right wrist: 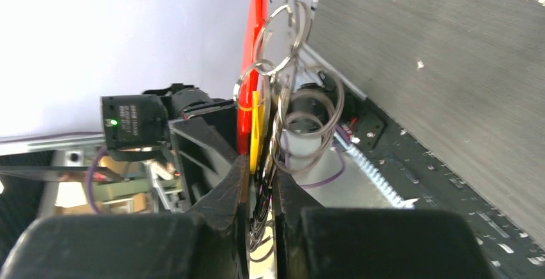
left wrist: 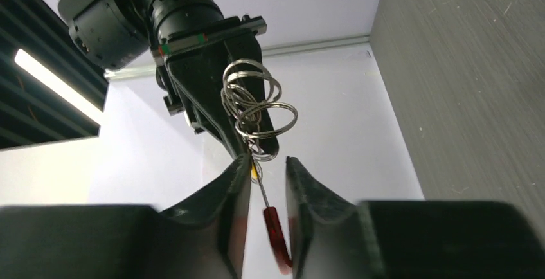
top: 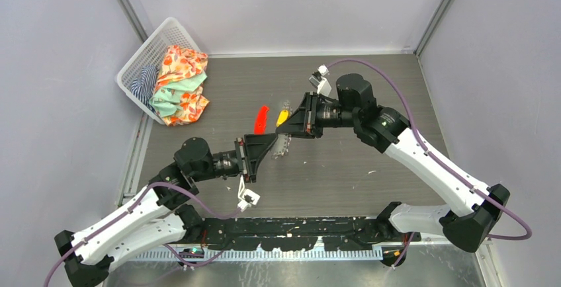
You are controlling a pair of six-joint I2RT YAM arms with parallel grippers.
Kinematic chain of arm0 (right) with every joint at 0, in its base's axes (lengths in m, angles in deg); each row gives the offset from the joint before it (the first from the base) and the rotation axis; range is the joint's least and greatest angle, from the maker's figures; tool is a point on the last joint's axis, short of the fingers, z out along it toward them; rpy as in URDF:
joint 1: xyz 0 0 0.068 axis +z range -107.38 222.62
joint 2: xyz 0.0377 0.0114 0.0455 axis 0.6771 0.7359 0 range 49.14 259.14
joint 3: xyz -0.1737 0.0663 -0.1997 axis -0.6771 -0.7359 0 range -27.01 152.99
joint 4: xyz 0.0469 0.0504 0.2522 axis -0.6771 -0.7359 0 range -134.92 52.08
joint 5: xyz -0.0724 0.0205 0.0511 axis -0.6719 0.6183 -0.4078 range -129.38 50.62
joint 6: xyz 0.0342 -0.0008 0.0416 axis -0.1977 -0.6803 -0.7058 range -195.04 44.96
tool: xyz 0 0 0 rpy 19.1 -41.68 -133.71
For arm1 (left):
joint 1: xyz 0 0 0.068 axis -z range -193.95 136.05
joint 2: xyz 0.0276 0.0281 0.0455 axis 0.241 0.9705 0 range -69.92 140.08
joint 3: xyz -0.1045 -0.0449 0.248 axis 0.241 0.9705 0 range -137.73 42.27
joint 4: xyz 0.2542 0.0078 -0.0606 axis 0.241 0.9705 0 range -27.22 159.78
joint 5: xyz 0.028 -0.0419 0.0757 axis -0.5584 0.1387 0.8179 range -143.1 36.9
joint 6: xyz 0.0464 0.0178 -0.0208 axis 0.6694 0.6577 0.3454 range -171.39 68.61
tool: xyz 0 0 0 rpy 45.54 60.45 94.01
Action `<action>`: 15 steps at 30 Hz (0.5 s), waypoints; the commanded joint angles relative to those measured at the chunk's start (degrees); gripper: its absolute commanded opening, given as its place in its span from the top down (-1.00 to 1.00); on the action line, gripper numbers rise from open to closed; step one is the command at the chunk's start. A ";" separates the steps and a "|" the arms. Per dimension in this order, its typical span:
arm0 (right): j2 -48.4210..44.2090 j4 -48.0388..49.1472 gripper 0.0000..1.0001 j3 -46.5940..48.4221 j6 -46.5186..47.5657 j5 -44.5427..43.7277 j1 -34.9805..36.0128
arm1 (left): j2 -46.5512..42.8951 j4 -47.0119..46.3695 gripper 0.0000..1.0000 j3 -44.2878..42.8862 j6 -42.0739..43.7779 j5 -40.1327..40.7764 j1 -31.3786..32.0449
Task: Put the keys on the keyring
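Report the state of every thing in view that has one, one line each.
right gripper: shut on the keyring.
keyring: held in the air, rings bunched together.
red tag: hangs edge-on between the left fingers.
yellow key: among the rings beside the tag; cannot tell if it is threaded.
left gripper: jaws apart around the tag, no clamp visible.
basket: upright, cloth piled inside.

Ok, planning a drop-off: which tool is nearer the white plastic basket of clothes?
Left. The left tool is mid-table, right of the white plastic basket; the right tool is farther right.
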 commanded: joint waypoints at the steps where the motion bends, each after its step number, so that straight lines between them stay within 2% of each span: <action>1: -0.26 2.79 0.98 0.46 -1.15 2.25 -0.26 | -0.97 -3.79 0.64 -1.73 -2.84 -1.99 0.28; 3: -0.09 3.42 0.97 0.29 -1.50 2.69 -0.28 | -1.56 -3.65 0.94 -1.66 -4.72 -3.82 0.30; 4: -0.20 3.51 0.90 0.20 -1.41 2.87 -0.30 | -1.89 -3.25 0.99 -1.70 -5.52 -4.64 0.30; 6: -0.51 2.69 0.62 0.53 -0.37 2.85 -0.48 | -2.52 -0.83 0.99 -2.66 -8.86 -6.05 0.30; 8: -0.73 0.50 0.44 1.99 2.11 3.00 -1.23 | -2.72 3.87 0.99 -5.07 -13.86 -7.13 0.30; 9: -0.84 -1.80 0.26 3.43 4.59 2.98 -1.59 | -2.46 6.81 0.99 -6.66 -16.86 -7.45 0.30; 11: -1.00 -8.01 0.03 7.28 11.25 2.62 -2.51 | -1.21 13.52 0.99 -10.65 -25.06 -7.53 0.30; 13: -1.50 -13.87 -0.10 11.71 19.06 1.37 -3.31 | 1.31 21.53 0.99 -15.22 -33.77 -7.51 0.30; 15: -2.61 -18.01 -0.32 13.85 26.01 0.12 -3.33 | 3.02 24.61 0.99 -18.72 -42.61 -7.74 0.30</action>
